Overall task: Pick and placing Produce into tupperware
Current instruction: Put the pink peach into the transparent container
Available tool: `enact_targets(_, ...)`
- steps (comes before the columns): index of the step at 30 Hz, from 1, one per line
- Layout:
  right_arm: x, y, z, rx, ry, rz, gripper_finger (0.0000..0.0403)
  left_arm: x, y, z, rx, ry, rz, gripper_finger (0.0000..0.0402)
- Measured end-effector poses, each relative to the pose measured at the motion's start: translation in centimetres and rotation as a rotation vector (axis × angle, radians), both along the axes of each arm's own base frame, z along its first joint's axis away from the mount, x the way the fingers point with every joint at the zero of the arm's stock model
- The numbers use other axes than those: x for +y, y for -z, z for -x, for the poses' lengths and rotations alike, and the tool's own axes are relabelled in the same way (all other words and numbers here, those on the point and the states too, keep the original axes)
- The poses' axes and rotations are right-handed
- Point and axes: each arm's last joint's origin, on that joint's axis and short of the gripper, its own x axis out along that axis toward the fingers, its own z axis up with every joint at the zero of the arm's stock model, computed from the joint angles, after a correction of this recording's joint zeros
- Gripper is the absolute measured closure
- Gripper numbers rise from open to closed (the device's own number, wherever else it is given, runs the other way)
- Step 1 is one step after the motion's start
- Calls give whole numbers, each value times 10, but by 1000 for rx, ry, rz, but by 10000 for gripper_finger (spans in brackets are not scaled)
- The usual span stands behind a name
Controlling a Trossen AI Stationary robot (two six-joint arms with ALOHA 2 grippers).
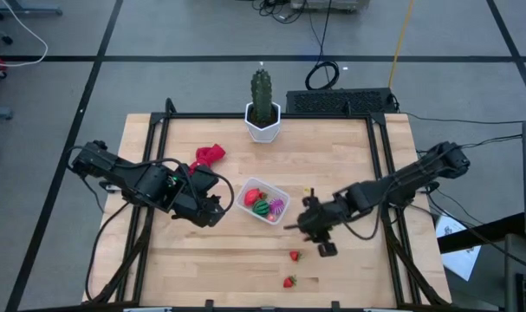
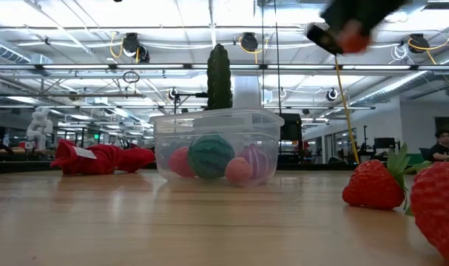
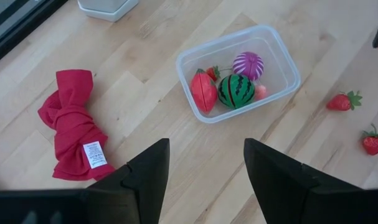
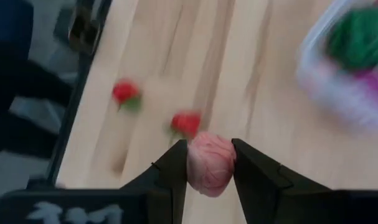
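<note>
Risk I see: right end effector (image 4: 208, 163) pinching pink ball (image 4: 210, 163) narrowly; it may slip short of the tupperware (image 1: 263, 200). Left end effector (image 3: 204, 163) hangs part-open, empty.

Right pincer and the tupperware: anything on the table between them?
Only bare wood, in the high view. The right pincer, shut on a pink piece, sits beside the tupperware.

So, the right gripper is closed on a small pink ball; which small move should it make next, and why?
Probably carry it across until it is over the clear plastic rectangular tub. The right gripper is shut on the small pink ball, raised above the wooden table, and in the high view it is beside the tub, not above it. Two small red strawberries are not yet collected.
</note>
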Motion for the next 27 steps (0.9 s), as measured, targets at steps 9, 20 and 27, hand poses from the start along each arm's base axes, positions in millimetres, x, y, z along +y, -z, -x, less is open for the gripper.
enact_targets(9,-44,-10,-56,-69,54,73,300,6,3,11,75,-92,-37,192)
enact_targets(20,-79,36,-97,86,125,55,294,25,-18,32,-8,-108,-15,192)
enact_targets(27,-79,38,-100,63,85,75,292,30,-24,39,-36,-104,-24,192)
